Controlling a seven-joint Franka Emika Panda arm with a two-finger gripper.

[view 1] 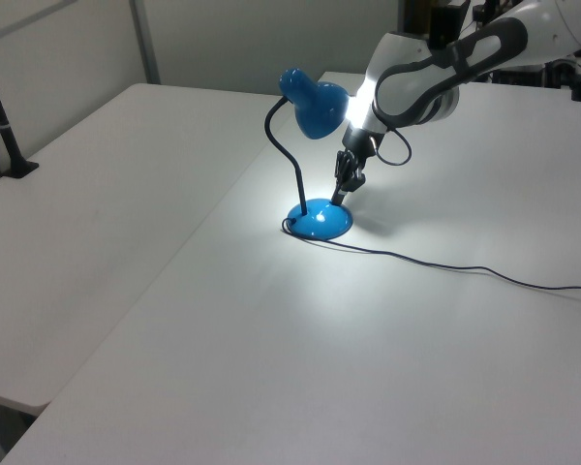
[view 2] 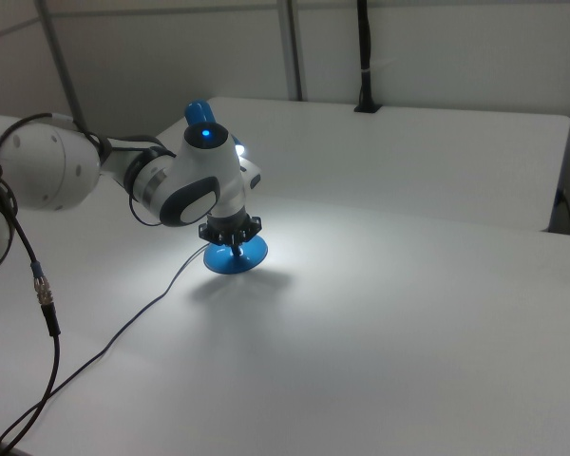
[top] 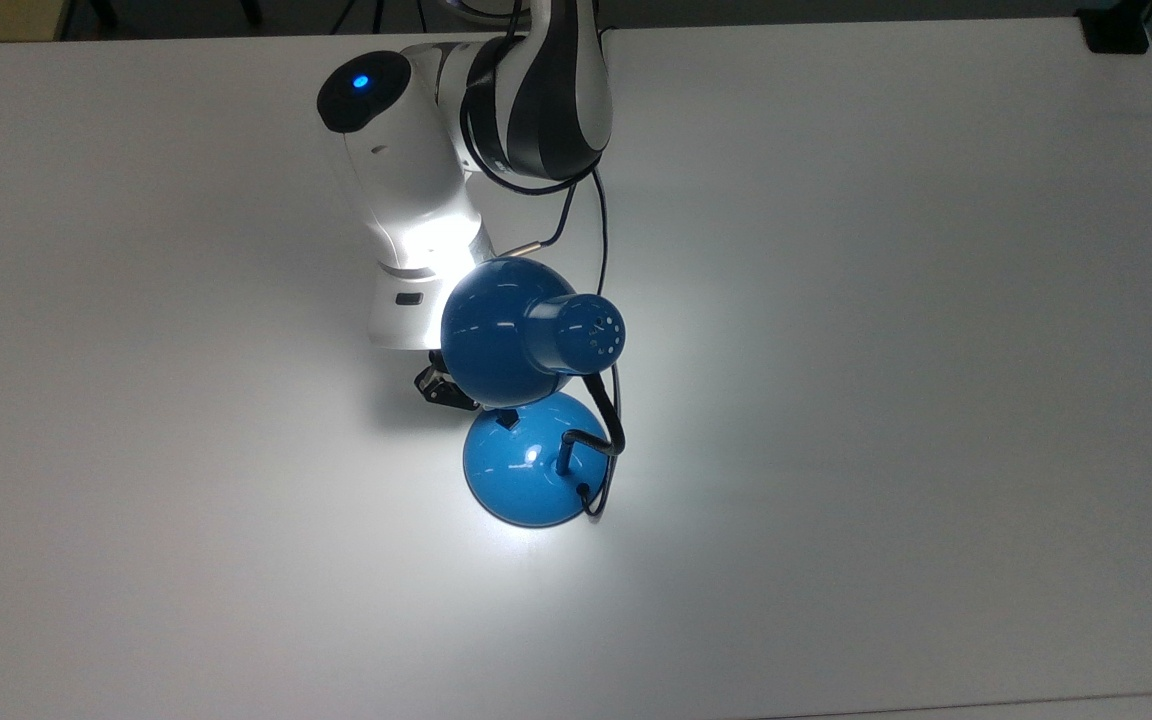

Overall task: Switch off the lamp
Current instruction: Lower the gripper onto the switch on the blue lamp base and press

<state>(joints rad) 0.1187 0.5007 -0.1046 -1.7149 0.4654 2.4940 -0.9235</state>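
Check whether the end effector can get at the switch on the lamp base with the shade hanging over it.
Probably yes. The end effector comes in low beside the shade, its tip already at the lamp base by the switch, nothing between.

A white table (top: 886,300) carries everything. The lamp (top: 526,470) stands on it by its round blue base, and around the base the surface is brightly lit. The black cord (view 1: 445,266) lies on the tabletop, running from the base toward the left view's right edge.

A lab: bare white tables (view 1: 126,194), plain partition walls (view 2: 437,47), a robot arm (view 1: 416,77).
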